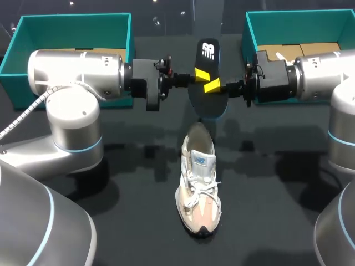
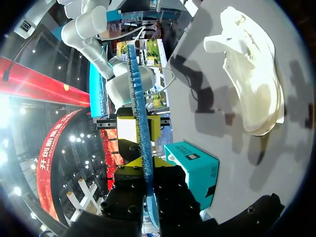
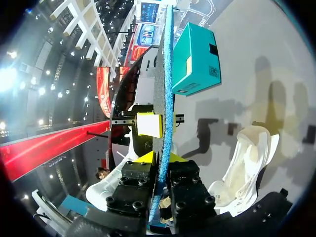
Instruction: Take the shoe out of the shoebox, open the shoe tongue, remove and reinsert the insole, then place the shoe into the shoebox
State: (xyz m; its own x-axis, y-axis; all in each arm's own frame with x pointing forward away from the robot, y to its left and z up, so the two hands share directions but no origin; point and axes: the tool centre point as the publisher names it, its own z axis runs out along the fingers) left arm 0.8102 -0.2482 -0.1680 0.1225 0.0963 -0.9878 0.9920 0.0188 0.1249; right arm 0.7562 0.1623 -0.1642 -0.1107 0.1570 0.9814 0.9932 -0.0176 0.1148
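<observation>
A black insole with a white logo is held about flat in the air above the heel of the shoe. My left gripper comes in from the left and is shut on it. My right gripper meets it from the right and is shut on the same insole. The cream and white sneaker lies on the dark table, toe toward the front edge. In the left wrist view the insole shows edge-on between my left gripper fingers. From the right wrist the insole runs the same way through my right gripper.
A teal shoebox stands at the back left behind my left arm. A second teal box stands at the back right, partly hidden by my right arm. The shoe is the only thing lying on the table's middle.
</observation>
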